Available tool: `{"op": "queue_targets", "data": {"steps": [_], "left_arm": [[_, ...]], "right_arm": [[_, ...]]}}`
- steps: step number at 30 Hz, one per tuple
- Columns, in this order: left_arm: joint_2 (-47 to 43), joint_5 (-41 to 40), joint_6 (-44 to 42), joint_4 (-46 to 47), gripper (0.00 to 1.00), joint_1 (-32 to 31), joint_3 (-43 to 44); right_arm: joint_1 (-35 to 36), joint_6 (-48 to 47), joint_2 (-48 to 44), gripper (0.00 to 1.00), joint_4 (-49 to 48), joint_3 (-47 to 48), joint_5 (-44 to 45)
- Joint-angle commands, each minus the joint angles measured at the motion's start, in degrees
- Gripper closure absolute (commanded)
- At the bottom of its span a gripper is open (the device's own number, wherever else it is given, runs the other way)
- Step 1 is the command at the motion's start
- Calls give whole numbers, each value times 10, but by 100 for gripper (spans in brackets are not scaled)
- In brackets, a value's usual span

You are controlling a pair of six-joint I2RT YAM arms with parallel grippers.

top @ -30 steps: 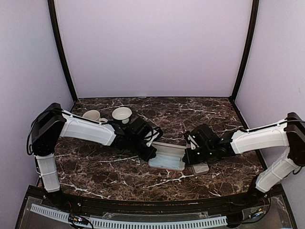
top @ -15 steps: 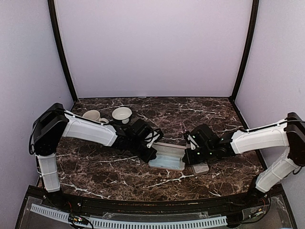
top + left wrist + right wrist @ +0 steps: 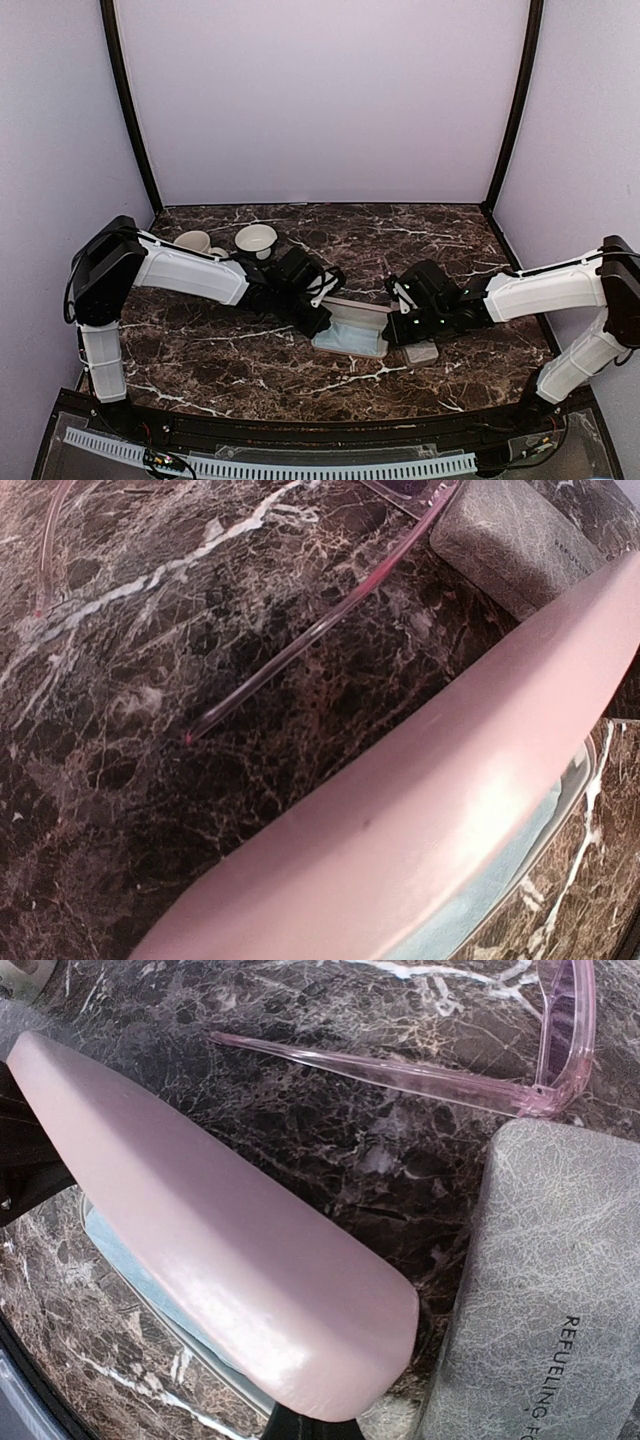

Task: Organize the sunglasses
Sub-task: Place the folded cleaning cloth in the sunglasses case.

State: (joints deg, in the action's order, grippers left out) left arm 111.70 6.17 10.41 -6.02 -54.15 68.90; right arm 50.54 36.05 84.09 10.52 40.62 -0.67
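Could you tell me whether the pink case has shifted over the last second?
No. The pink case sits where it was, its right end still beside the grey case.

A dark marble-patterned table (image 3: 220, 360) was seen enclosed by pale lilac walls (image 3: 320, 100). At its left rear, a cream mug (image 3: 193, 242) and a white bowl (image 3: 256, 238) were set just beside each other. Near the middle, a pink case (image 3: 220, 1250) was found open, its lid tilted above a light-blue lining or cloth (image 3: 490, 890). A grey textured case (image 3: 540, 1290), closed and printed with dark lettering, was laid just beside it on the right.
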Motion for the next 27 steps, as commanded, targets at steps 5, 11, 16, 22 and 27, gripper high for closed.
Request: {"op": "queue_targets", "data": {"steps": [5,11,16,22,27], "left_arm": [[-20,-22,-11,-19,87,2,9],[-48,-23,-9,-32,75,1,3],[-75,-30,-7,-36,69,1,-12],[-104,-56,-7,-42,65,1,-34],[-121,-57,4,-41,58,1,-54]], "right_arm": [[-5,-4,-7,100,-11,12,-6],[-5,-6,-14,99,-6,15,-4],[-5,-11,-41,91,12,15,5],[-5,-18,-84,76,44,22,16],[-5,-19,-112,70,69,31,31]]}}
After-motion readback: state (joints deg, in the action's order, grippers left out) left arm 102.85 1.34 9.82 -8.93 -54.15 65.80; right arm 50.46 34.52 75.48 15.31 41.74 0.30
